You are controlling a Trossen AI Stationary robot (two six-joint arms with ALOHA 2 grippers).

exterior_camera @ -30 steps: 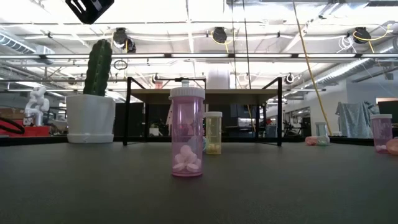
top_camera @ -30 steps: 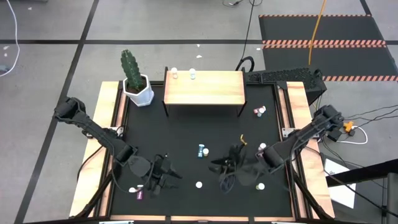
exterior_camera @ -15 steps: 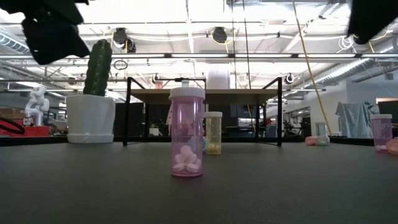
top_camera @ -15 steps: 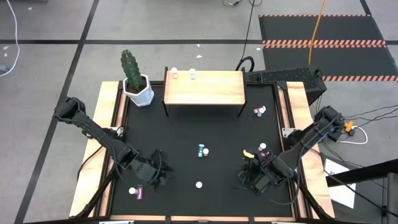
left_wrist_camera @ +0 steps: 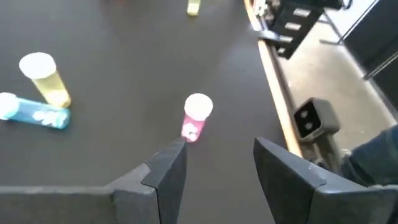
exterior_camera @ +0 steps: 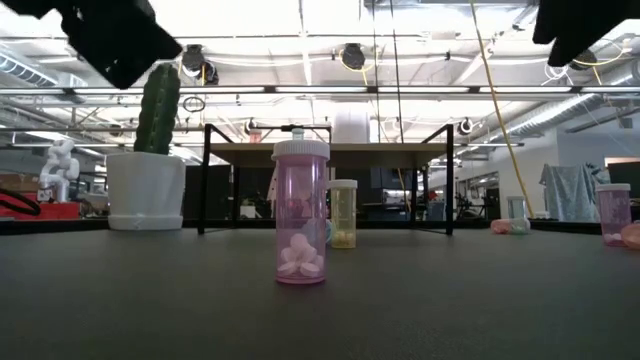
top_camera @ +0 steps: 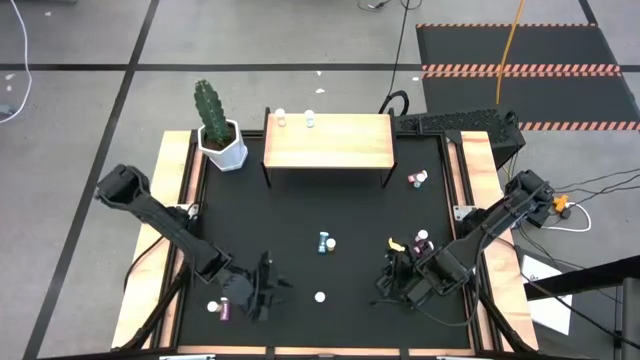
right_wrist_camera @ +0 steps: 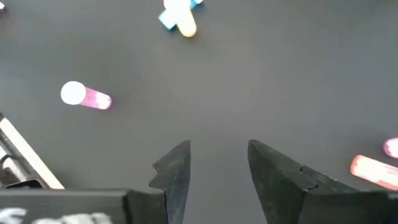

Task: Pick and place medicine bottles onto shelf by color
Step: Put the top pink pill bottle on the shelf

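One pink bottle stands upright on the black mat, straight ahead of the left gripper, whose fingers are parted and empty. Right gripper, farther off, is likewise parted and empty.

A green cactus stands in a white pot at the table's far left corner, just left of the board. A black striped mat lies on the floor, far right.

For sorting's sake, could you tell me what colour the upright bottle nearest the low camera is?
Pink, with a white cap: the bottle shows best in the low view.
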